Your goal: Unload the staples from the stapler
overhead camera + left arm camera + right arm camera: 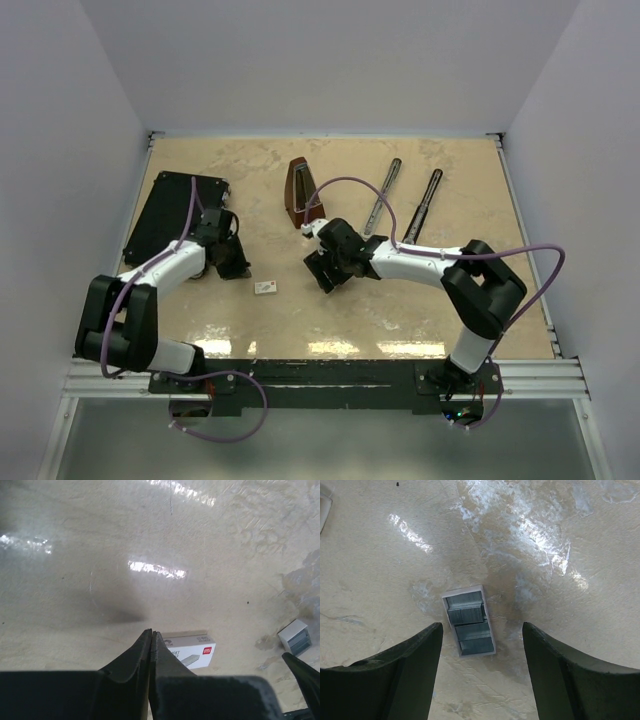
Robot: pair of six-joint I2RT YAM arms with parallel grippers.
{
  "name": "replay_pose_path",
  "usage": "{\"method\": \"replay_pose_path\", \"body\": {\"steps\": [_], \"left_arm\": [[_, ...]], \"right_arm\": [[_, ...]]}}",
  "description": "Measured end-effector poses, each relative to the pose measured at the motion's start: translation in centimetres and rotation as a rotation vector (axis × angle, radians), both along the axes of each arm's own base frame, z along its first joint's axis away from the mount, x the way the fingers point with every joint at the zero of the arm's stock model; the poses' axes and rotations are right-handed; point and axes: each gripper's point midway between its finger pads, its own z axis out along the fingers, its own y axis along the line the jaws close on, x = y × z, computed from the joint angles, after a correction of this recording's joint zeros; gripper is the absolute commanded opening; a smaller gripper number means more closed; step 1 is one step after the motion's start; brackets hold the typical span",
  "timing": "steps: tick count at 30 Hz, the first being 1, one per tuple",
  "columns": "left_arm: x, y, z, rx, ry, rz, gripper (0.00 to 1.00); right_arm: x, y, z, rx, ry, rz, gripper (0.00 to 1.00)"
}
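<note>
The stapler (383, 196) lies on the far part of the tabletop (400, 310), to the right of the brown metronome (300, 190). It shows as two long thin dark bars that are a little apart and both slant the same way. Neither gripper touches it.

The right gripper (481, 625) is wide open and holds nothing. In the right wrist view it hangs over a small white tray (485, 615), and the staples (469, 622) lie in this tray as grey ridged strips. The tray sits on the tabletop between the two fingers, and I cannot tell if they touch it.

The left gripper (150, 632) has its fingers pressed together, with nothing between them. Just beyond its tips there is a small white box (192, 650) with a red label, flat on the tabletop. In the top view, this left gripper is near the corner of the flat black case (175, 215).
</note>
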Motion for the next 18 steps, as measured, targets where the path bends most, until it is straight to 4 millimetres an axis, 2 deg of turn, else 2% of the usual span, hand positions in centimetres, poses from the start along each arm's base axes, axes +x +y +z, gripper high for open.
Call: {"method": "replay_pose_path", "body": {"steps": [7,14,18], "left_arm": [[2.0,-1.2,0.0,-0.038,-0.013,-0.027,0.0],[1.9,-1.5,-1.7,-0.047,0.034,-0.037,0.0],[2.1,-2.0,-1.6,-0.059,0.02,-0.057,0.0]], "right_arm": [[0.2,0.5,0.1,0.016,-0.011,0.011,0.63],[0.0,1.4,0.1,0.032,-0.024,0.025,0.6],[-0.5,1.8,-0.4,0.029,-0.017,0.038,0.59]]}}
